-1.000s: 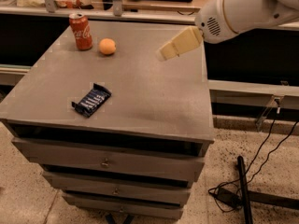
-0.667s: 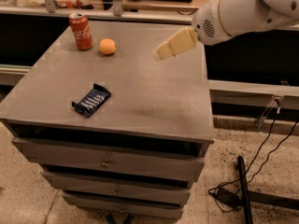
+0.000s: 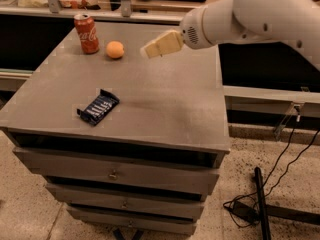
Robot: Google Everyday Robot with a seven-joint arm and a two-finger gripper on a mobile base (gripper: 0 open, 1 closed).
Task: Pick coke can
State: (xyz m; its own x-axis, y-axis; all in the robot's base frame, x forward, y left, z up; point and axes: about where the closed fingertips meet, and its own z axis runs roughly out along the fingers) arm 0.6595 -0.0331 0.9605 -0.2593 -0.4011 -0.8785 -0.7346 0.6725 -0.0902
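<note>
- Risking a bump into the orange (image 3: pixel 115 49): sitting just beside the coke can (image 3: pixel 86 33), right between the can and the hand (image 3: pixel 149 49), so likely rolling away if brushed.
- Risking a tipped can: standing tall and thin, so maybe toppling and rolling off the table (image 3: pixel 165 99) if hit from the side or up high.
- Risking a slip: being round and smooth, so maybe sliding out if pinched too near the silver top or off to 1 side.
- Risking a push off the back: standing upright near the far left corner of the table, close to the edge, so leaving little room for a shove.
- Not worrying about the dark blue snack wrapper (image 3: pixel 98 107): lying flat near the front, well apart from the can.
- Hanging in the air above the far part of the table: the hand, pointing toward the orange and the can, near the orange but touching nothing.
- Holding nothing, and not showing clearly enough to tell if spread or pressed together.
- Sticking out from the right side of the picture: the white arm (image 3: pixel 260 14), nearly level, with the hand tilting down a little.
- Likely needing a path over or around the orange, then a drop to the middle of the can.
</note>
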